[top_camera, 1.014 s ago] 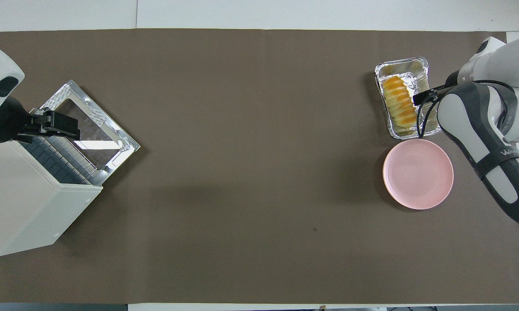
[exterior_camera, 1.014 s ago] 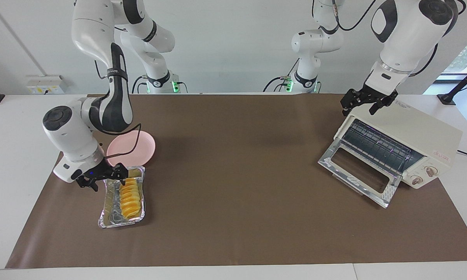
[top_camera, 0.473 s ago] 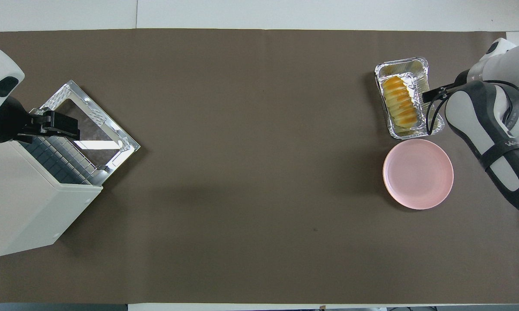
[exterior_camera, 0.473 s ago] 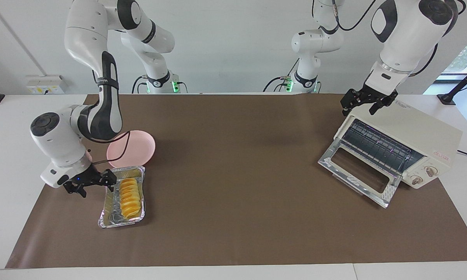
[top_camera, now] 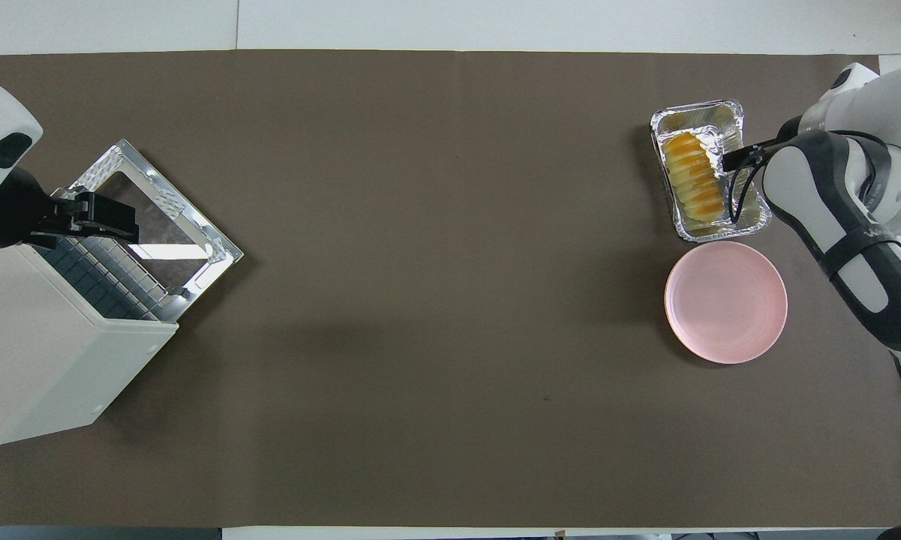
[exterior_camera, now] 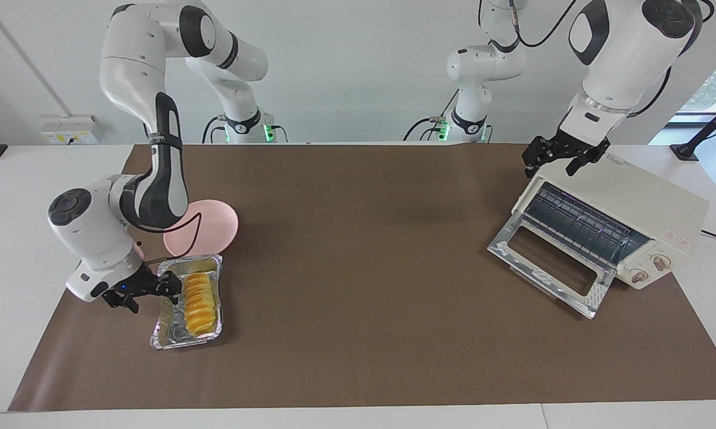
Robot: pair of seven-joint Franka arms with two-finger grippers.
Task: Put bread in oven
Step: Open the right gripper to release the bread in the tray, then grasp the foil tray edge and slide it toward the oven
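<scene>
The small golden-yellow ridged loaf of bread (exterior_camera: pixel 200 301) lies in the crinkled silver foil tray (exterior_camera: pixel 166 333) at the right arm's end of the brown-covered bench (exterior_camera: pixel 358 250), the tray just beside and farther from the robots than the round pink plate (exterior_camera: pixel 214 229). The cream-white boxy toaster oven (exterior_camera: pixel 644 205) at the left arm's end has its glass door (exterior_camera: pixel 551 268) dropped open, so that step looks done; gripping, carrying and loading remain. The right gripper (exterior_camera: pixel 155 287) sits low at the tray's edge beside the loaf, fingers spread and holding nothing. The left gripper (exterior_camera: pixel 563 154) waits over the oven's top, fingers apart and empty. The oven's depths are hard to make out.
</scene>
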